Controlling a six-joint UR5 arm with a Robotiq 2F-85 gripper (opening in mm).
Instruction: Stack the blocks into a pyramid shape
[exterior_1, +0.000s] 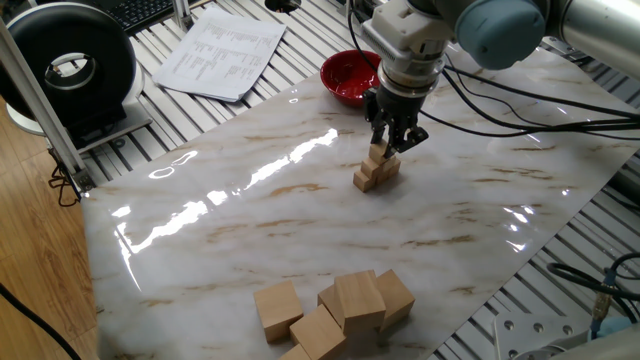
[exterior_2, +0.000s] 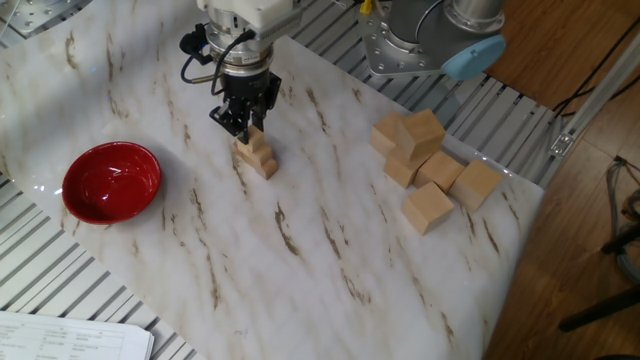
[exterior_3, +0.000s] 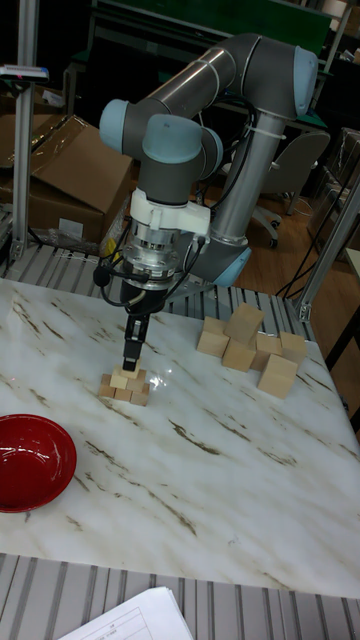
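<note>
Standing as a small stepped pile mid-desk, the blocks (exterior_1: 376, 171) (exterior_2: 257, 156) (exterior_3: 124, 386) rise in tiers. Directly above, the end effector (exterior_1: 389, 147) (exterior_2: 245, 128) (exterior_3: 131, 357) pinches the top block. Larger wooden cubes (exterior_2: 428, 163) sit well apart, a red bowl (exterior_2: 111, 181) elsewhere on the desk (exterior_2: 330, 260).

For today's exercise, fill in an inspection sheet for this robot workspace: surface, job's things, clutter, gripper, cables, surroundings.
Surface: marble-patterned table, glossy with glare.
Job's things: small block pyramid mid-table, the top block between the fingers.
Clutter: red bowl; pile of larger wooden cubes; paper sheet.
Gripper: gripper at the pyramid's top; grip state unclear.
Cables: black cables hanging from the robot arm.
Surroundings: cardboard boxes, chair.
</note>
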